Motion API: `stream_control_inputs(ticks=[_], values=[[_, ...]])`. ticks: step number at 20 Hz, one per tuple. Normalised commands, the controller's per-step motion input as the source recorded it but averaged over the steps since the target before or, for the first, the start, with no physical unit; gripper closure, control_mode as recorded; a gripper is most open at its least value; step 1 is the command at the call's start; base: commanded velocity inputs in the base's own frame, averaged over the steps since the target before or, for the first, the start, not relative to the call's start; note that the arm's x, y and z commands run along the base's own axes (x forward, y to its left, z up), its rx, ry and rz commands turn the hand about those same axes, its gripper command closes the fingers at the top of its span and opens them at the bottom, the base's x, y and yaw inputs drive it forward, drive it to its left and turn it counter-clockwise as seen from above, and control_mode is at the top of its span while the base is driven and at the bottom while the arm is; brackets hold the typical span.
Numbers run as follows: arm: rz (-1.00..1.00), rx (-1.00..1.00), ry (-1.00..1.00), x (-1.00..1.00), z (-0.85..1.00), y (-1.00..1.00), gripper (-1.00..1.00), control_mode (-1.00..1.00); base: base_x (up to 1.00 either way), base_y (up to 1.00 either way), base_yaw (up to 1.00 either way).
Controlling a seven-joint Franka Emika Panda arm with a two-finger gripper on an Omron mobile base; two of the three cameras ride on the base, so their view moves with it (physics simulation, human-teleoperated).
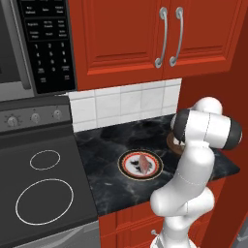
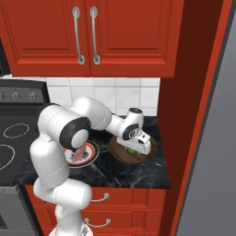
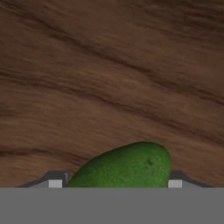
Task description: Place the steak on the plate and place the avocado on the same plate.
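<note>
Red cabinets and white tile back a black marble tabletop [image 1: 106, 145] beside a stove [image 1: 43, 179]. The steak [image 1: 144, 163] already lies on the plate [image 1: 127, 169], so the avocado step is in hand. The hand [image 2: 138, 146] is down in the brown wooden bowl [image 2: 120, 156] at the plate's 3 o'clock, its fingers [image 3: 55, 183] standing either side of the avocado [image 3: 127, 168]; whether they grip it I cannot tell. Next likely calls for a firm close, a lift clear of the bowl's rim, then a carry toward 9 o'clock.

Steak [image 2: 79, 155] lies on plate [image 2: 90, 154], partly hidden by the arm. Pincer [image 2: 134, 148] is lowered into brown bowl [image 2: 117, 153] over avocado [image 2: 132, 151], near the desk's [image 2: 124, 174] right edge.
</note>
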Motion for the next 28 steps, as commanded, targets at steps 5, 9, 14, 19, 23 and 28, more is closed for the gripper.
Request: stream_control_inputs(ticks=[5,9,14,19,23,28], values=[[0.00,0.00,0.03,0.00,0.00,0.00,1.00,-1.00,0.00,0.00,0.00],[0.00,0.00,-0.02,-0.27,0.10,0.00,1.00,-1.00,0.00,0.00,0.00],[0.00,0.03,-0.13,-0.91,0.46,0.02,1.00,-1.00,0.00,0.00,0.00],[0.02,0.00,-0.13,-0.59,0.76,0.26,1.00,-1.00,0.00,0.00,0.00],[0.02,0.00,-0.07,-0.24,0.89,0.52,1.00,-1.00,0.00,0.00,0.00],[0.04,0.00,-0.08,-0.22,0.69,0.77,1.00,-1.00,0.00,0.00,0.00]])
